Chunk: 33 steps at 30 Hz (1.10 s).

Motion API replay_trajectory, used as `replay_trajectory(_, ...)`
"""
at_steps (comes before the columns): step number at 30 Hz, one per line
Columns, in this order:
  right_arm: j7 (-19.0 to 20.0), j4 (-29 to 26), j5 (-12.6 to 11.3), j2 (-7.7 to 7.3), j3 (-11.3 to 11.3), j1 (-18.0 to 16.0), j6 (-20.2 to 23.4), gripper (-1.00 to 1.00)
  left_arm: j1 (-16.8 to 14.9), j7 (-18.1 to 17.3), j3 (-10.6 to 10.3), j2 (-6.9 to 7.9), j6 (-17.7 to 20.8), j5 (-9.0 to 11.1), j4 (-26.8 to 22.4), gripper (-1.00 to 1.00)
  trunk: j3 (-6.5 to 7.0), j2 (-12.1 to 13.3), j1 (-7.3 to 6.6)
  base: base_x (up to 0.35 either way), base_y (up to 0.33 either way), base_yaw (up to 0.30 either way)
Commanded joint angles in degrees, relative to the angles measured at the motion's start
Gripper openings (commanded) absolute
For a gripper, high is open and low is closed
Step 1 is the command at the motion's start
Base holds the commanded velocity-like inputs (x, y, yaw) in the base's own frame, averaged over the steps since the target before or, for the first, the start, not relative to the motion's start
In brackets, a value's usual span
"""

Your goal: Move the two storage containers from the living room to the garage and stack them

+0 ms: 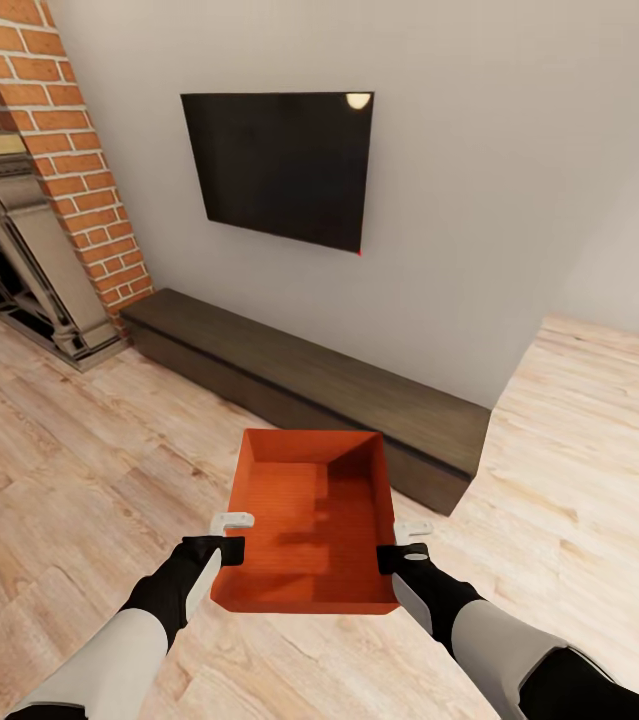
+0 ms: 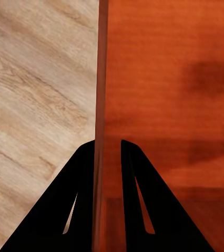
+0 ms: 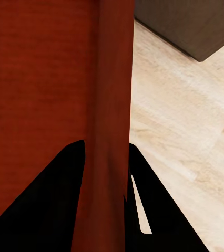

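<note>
light wood plank floor (image 1: 49, 440) runs across the living room, with 1 brick fireplace (image 1: 54, 150) at 10 o'clock, 1 black tv (image 1: 279, 165) on the pale wall at 12 o'clock, and 1 long low dark cabinet (image 1: 309, 385) under it, stretching toward 2 o'clock.

1 orange-red storage container (image 1: 309, 520) is visible, carried in front of the robot at about 6 o'clock, clear of the floor and level, its open top facing up and nothing inside it. the second container cannot be seen from here.

2 arms share the load. the left gripper (image 1: 227, 548) is clenched on the container's left wall: in the left wrist view its 2 dark fingers (image 2: 135, 194) straddle the thin wall, 1 outside and 1 inside. the right gripper (image 1: 399, 556) is likewise clamped on the right wall, and in the right wrist view its fingers (image 3: 59, 199) sit either side of that wall.

gripping opposite walls near the close end looks meant to keep the wide box balanced and flat while it is carried. judging by the room, the haul to the garage has barely begun, and no stacking is done yet.
</note>
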Motion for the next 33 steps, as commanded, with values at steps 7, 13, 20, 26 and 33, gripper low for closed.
replay_trajectory(7,-0.1,0.1,-1.3,-0.01,1.2,0.0,0.3,-1.0,-0.1,0.7,0.3,-0.03,0.4,-1.2,-1.6,-1.0,0.53,-0.1,0.03,0.0,0.0,0.0)
replay_trajectory(13,-0.1,0.1,-1.3,-0.01,1.2,0.0,0.3,-1.0,-0.1,0.7,0.3,-0.03,0.4,-1.2,-1.6,-1.0,1.07,-0.1,0.03,0.0,0.0,0.0)
replay_trajectory(20,-0.1,0.1,-1.3,0.01,1.2,0.0,0.4,-1.0,-0.1,0.7,0.3,-0.03,0.4,-1.2,-1.6,-1.0,1.7,-0.1,0.03,0.0,0.0,0.0)
replay_trajectory(26,-0.1,0.1,-1.3,0.01,1.2,0.0,0.3,-1.0,0.0,0.7,0.3,-0.03,0.4,-1.2,-1.6,-1.0,2.24,-0.1,0.03,0.0,0.0,0.0)
replay_trajectory(33,-0.1,0.1,-1.3,0.02,1.2,0.0,0.3,-1.0,-0.1,0.7,0.3,-0.03,0.4,-1.2,-1.6,-1.0,2.87,-0.1,0.03,0.0,0.0,0.0)
